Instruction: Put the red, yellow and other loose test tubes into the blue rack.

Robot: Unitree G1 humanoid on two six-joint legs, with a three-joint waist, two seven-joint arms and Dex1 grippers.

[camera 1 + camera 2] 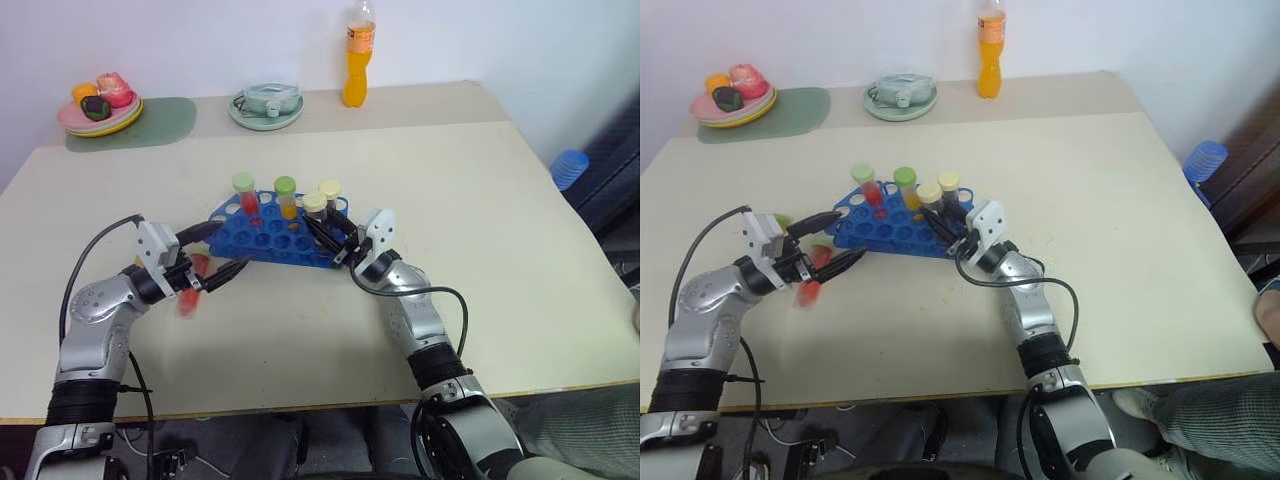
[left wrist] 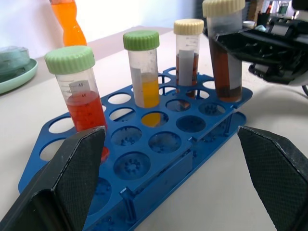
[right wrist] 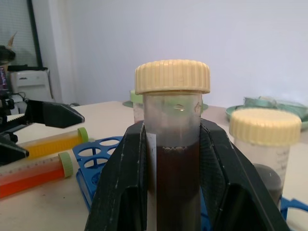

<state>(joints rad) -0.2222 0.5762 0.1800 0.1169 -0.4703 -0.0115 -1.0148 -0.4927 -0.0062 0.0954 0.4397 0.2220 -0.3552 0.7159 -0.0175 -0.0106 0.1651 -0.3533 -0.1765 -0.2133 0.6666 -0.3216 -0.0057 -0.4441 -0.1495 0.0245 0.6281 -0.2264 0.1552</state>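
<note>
The blue rack (image 1: 270,236) stands mid-table. Upright in it are a red tube with a green cap (image 2: 79,91), a yellow tube with a green cap (image 2: 143,72) and a brown tube with a cream cap (image 2: 188,53). My right gripper (image 1: 320,228) is shut on a dark brown tube with a cream cap (image 3: 172,159), held upright with its lower end at a hole at the rack's right end. My left gripper (image 1: 225,250) stands open at the rack's left end, holding nothing. Near it two loose tubes lie on the table, one yellow-orange (image 3: 48,143) and one red (image 3: 29,175).
An orange drink bottle (image 1: 358,60) stands at the table's far edge. To its left are a pale green dish (image 1: 266,105) and a plate of toy food (image 1: 100,105) on a green mat (image 1: 160,125). A blue object (image 1: 570,168) sits beyond the right edge.
</note>
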